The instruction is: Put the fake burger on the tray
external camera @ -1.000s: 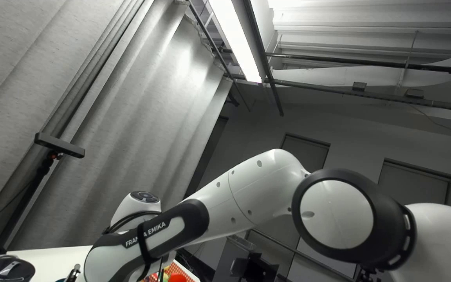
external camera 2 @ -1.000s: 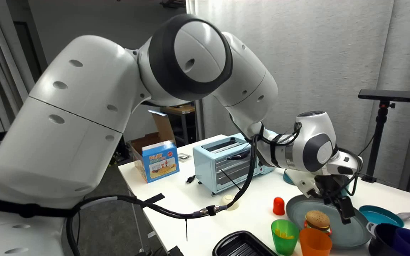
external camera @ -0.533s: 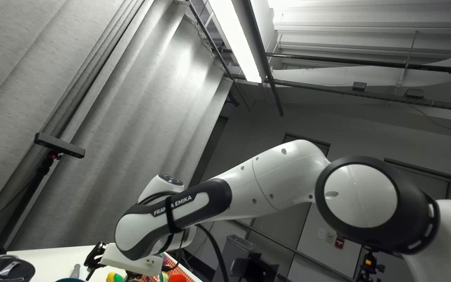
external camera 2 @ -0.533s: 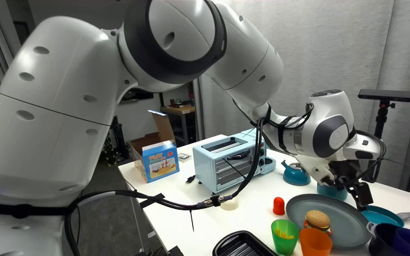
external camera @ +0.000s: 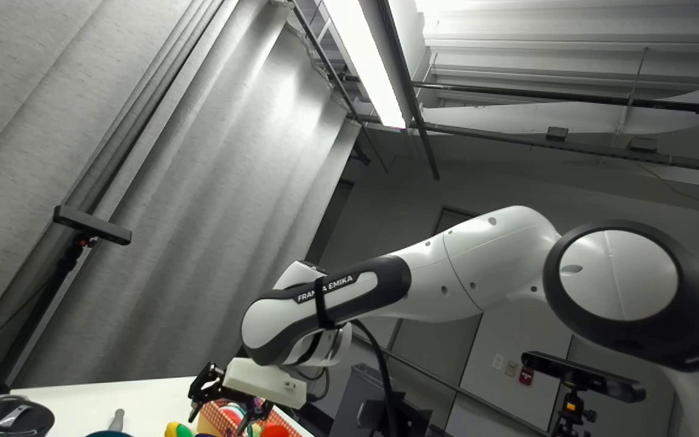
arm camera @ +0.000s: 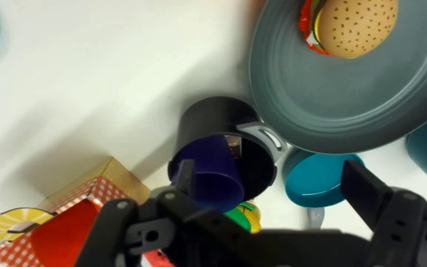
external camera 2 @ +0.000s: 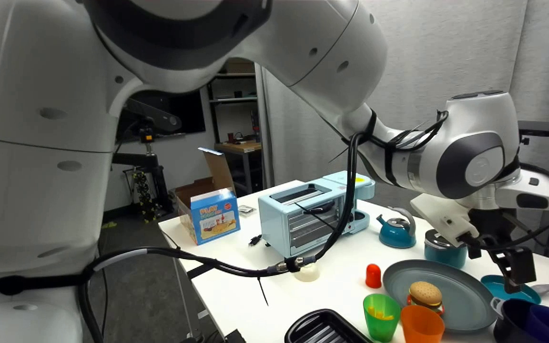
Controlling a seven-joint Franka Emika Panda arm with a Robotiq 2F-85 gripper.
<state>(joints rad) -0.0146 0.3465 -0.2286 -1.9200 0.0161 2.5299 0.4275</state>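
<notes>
The fake burger (external camera 2: 425,294), with a tan sesame bun and red and green layers, rests on the round grey tray (external camera 2: 467,307), towards its near edge in this exterior view. In the wrist view the burger (arm camera: 358,27) is at the top right, on the tray (arm camera: 332,92). My gripper (arm camera: 269,168) hangs apart from both, over the pots beside the tray. Its fingers are spread wide and hold nothing. In an exterior view the gripper (external camera: 221,420) shows above the table's toys; burger and tray are out of sight there.
A black pot (arm camera: 213,116) with a dark blue cup (arm camera: 215,185) in it and a teal pan (arm camera: 317,181) lie below the gripper. A checkered basket (arm camera: 106,189) is close by. Green (external camera 2: 381,319) and orange cups (external camera 2: 422,326) flank the tray; a black ridged dish (external camera 2: 327,328) sits nearer.
The arm has swung away from above the tray, moving right in both exterior views and rising at first. The burger and tray have stayed where they were. The fingers have remained apart.
</notes>
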